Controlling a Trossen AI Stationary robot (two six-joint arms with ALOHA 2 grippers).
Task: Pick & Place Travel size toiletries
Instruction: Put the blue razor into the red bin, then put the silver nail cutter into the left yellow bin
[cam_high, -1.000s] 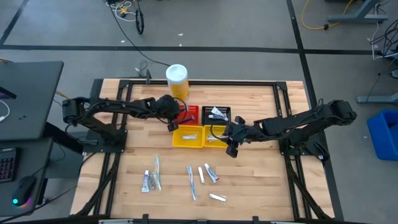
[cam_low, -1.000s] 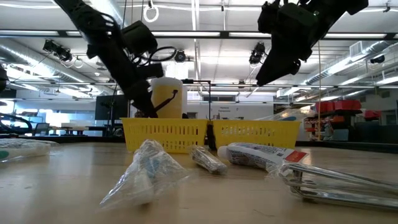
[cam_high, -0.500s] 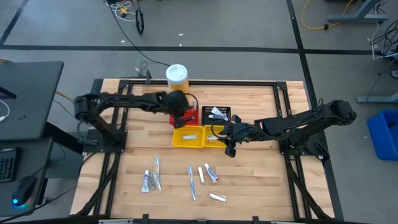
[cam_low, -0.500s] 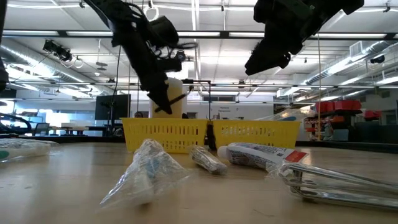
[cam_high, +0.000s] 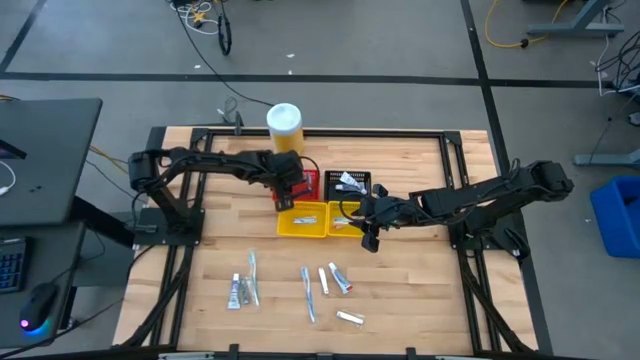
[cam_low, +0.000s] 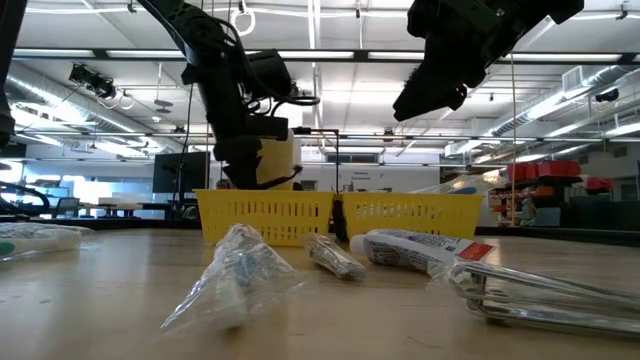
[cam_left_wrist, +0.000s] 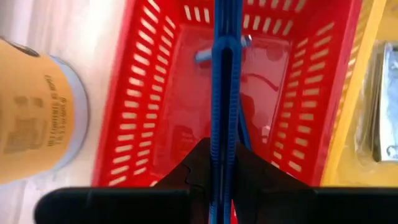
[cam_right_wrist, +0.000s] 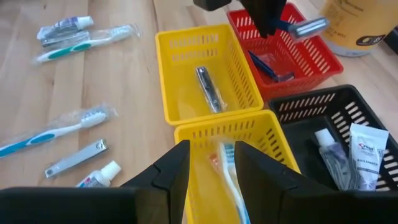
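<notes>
Blue-handled razor (cam_left_wrist: 222, 93) had stayed with the left gripper (cam_left_wrist: 214, 165) above the red basket (cam_left_wrist: 149, 74), fingers clenched on it; right gripper (cam_right_wrist: 210, 163) hung parted over a yellow basket (cam_right_wrist: 261, 134).

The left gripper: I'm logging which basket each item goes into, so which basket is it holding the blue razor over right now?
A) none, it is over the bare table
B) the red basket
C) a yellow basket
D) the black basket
B: the left gripper is shut on the blue razor, directly above the red basket; the right wrist view shows the same.
</notes>
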